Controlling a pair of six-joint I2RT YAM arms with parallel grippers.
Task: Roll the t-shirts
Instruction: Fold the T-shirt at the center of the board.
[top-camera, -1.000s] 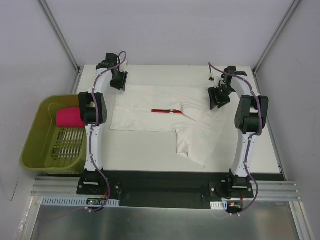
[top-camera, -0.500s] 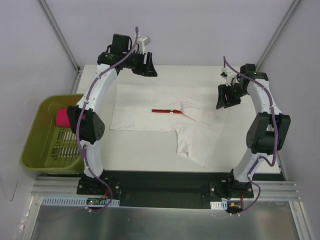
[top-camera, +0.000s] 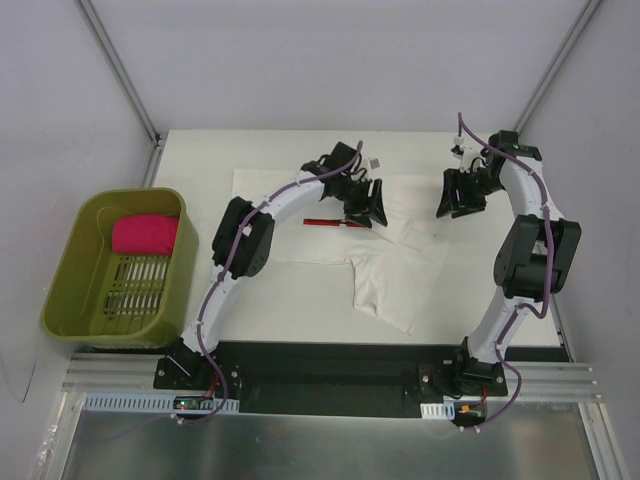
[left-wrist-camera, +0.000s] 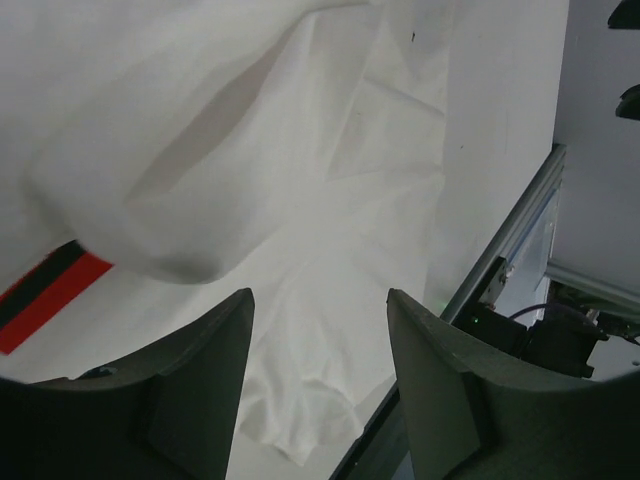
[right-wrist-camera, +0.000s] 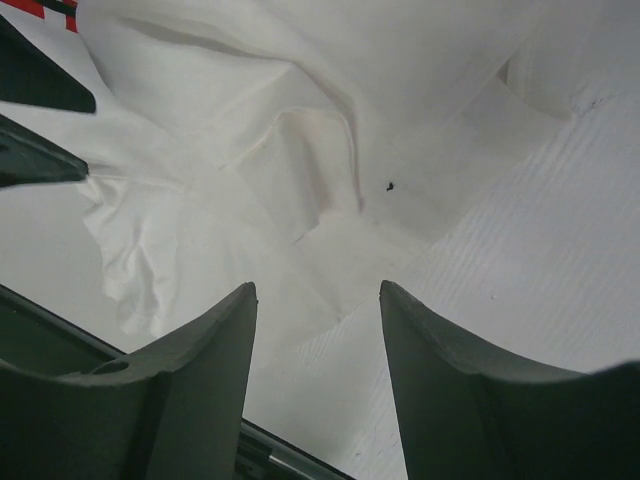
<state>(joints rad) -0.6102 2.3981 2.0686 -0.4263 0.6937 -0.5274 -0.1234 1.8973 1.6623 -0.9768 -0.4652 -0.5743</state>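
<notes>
Basket of olive-green slotted plastic (top-camera: 75, 300) sits at the far left, overlapping the edge of the white table (top-camera: 290, 300). It holds a bright pink rolled cloth bundle (top-camera: 145, 233) at its far end. A white short-sleeved t-shirt (top-camera: 290, 235) lies across the middle of the table, partly folded, with one crumpled part trailing toward the near edge. Only a thin strip of its red chest print (top-camera: 325, 222) shows. The left gripper (top-camera: 366, 204) hovers over the shirt just right of that strip, jaws apart, gripping nothing. The right gripper (top-camera: 457, 196) hangs above the shirt's right edge, jaws likewise parted and empty.
</notes>
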